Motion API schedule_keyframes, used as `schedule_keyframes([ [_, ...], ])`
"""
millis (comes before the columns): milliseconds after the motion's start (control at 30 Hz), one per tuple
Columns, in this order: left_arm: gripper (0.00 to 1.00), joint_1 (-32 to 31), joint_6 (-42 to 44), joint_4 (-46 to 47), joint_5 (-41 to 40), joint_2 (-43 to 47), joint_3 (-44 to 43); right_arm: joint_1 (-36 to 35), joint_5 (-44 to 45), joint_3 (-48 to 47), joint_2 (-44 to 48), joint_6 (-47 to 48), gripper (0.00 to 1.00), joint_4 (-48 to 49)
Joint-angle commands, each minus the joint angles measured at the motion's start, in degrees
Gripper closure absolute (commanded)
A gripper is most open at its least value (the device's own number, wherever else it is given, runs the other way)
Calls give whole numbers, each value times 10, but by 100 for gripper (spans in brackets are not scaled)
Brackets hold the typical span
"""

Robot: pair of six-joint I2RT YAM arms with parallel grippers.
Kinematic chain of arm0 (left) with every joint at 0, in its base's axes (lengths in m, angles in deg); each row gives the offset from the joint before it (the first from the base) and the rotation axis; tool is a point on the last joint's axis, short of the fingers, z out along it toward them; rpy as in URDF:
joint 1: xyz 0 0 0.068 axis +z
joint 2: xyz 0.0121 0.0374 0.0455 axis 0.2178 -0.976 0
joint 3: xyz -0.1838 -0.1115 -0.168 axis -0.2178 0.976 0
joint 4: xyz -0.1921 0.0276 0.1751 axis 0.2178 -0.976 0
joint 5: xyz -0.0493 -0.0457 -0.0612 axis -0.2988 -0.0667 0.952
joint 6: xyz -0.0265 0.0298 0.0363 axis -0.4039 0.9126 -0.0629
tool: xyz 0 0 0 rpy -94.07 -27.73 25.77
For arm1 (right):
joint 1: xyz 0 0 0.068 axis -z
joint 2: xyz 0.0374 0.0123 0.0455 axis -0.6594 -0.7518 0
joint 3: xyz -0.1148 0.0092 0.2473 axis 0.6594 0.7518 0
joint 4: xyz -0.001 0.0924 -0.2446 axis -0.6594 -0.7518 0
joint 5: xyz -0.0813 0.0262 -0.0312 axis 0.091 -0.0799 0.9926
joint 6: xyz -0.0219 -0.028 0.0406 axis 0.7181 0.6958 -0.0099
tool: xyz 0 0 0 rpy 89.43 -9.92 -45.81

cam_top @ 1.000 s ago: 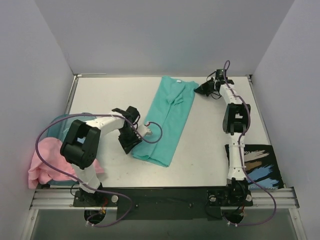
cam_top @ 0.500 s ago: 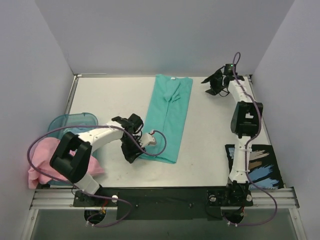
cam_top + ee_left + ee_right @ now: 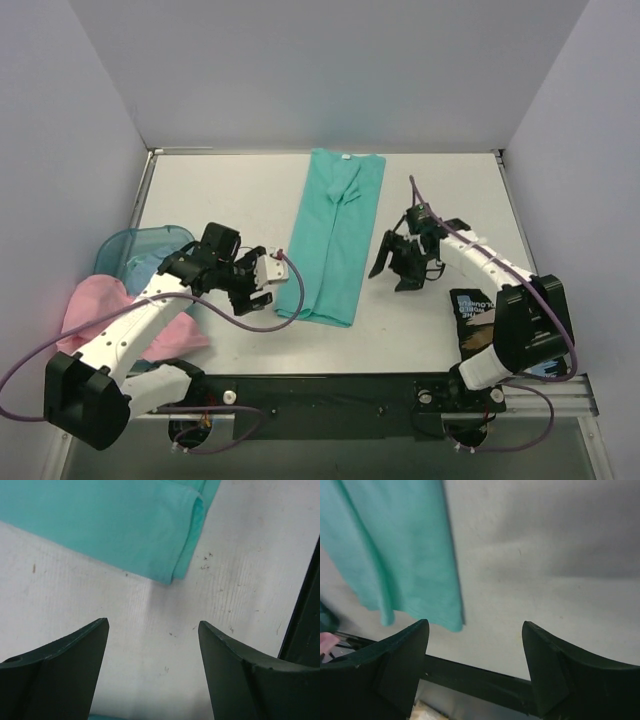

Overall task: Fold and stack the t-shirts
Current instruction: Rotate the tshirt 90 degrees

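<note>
A teal-green t-shirt (image 3: 335, 235) lies folded lengthwise as a long narrow strip in the middle of the table, collar and white tag at the far end. Its near corner (image 3: 100, 525) shows ahead of my left gripper (image 3: 262, 288), which stands open and empty just left of that corner (image 3: 152, 624). My right gripper (image 3: 391, 275) hovers open and empty to the right of the strip's near half (image 3: 475, 624), the shirt's edge (image 3: 395, 550) at its upper left. The pale pink t-shirt (image 3: 90, 315) lies crumpled at the left edge, partly over the tub.
A translucent blue tub (image 3: 140, 243) sits at the left, under my left arm. A dark printed t-shirt lies folded at the near right corner. The black front rail (image 3: 330, 385) runs along the near edge. Walls close in on three sides.
Both grippers have opened and let go of the teal shirt, which now lies straight instead of slanted. The right arm swung from the far corner to beside the shirt; the left rose.
</note>
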Motion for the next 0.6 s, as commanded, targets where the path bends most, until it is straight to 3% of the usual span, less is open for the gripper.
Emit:
schedule_keyframes([
  [0, 17, -6, 93, 119, 88, 24, 86, -73, -9, 99, 51, -51, 30, -6],
  [167, 17, -28, 133, 175, 72, 68, 167, -126, -46, 184, 25, -122, 37, 104],
  [267, 17, -32, 156, 162, 65, 80, 185, -138, -73, 194, -23, -152, 38, 167],
  [467, 17, -39, 229, 136, 42, 115, 212, -145, -84, 167, -69, -176, 47, 198],
  [533, 16, -46, 230, 154, 32, 118, 217, -143, -80, 156, -73, -181, 60, 194],
  [567, 16, -49, 233, 155, 32, 117, 213, -142, -85, 149, -76, -181, 71, 193],
])
